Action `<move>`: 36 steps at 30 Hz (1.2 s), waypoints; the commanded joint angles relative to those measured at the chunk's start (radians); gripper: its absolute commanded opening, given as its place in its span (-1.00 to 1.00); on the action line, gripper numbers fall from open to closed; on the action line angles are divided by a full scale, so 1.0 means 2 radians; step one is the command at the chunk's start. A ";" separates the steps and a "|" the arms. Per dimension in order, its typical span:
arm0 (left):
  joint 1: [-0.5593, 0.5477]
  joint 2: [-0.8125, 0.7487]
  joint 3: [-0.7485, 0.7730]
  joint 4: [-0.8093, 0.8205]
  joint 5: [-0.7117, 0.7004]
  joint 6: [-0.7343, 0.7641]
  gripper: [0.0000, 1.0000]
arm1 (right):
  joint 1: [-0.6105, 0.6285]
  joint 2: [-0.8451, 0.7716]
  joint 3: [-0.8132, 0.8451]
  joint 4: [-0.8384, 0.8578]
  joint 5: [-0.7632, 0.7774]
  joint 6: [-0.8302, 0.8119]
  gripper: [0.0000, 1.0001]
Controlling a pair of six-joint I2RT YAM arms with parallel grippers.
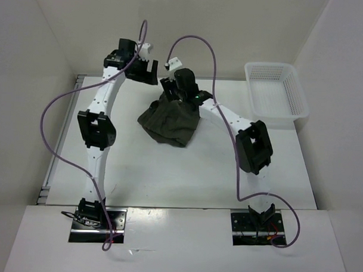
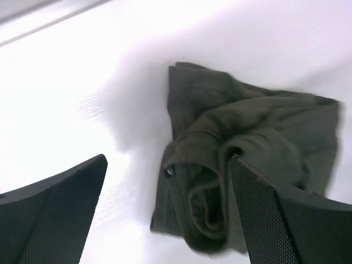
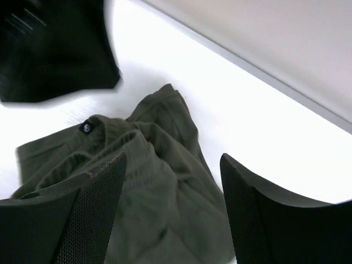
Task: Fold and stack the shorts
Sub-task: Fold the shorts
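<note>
The dark olive-green shorts (image 1: 170, 120) lie crumpled in a heap at the middle of the table, toward the back. They also show in the left wrist view (image 2: 242, 143) and the right wrist view (image 3: 148, 187). My right gripper (image 1: 174, 88) hangs open right above the heap's far edge, its fingers (image 3: 93, 214) well clear of the cloth. My left gripper (image 1: 142, 72) is open and empty, raised behind and left of the heap, with the waistband between its fingertips (image 2: 258, 214) in its view.
A white mesh basket (image 1: 277, 93) stands at the back right corner of the table. White walls enclose the table on the left, back and right. Purple cables loop over both arms.
</note>
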 commanded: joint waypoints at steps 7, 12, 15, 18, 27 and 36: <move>-0.039 -0.137 -0.218 -0.017 0.041 0.001 1.00 | -0.069 -0.177 -0.185 -0.083 -0.115 0.140 0.34; -0.048 -0.139 -0.274 0.006 0.021 0.001 1.00 | -0.069 -0.200 -0.297 -0.076 -0.215 0.195 0.31; -0.054 -0.121 -0.269 0.012 0.015 0.001 1.00 | -0.074 -0.204 -0.328 -0.057 -0.246 0.227 0.37; -0.060 -0.105 -0.269 0.023 0.009 0.001 1.00 | -0.074 -0.199 -0.346 -0.037 -0.277 0.253 0.37; -0.050 -0.092 -0.265 0.039 0.021 0.001 -0.46 | -0.074 -0.149 -0.362 0.021 -0.323 0.334 0.42; -0.005 -0.072 -0.239 0.043 0.014 0.001 -0.90 | -0.074 -0.129 -0.362 0.035 -0.304 0.370 0.45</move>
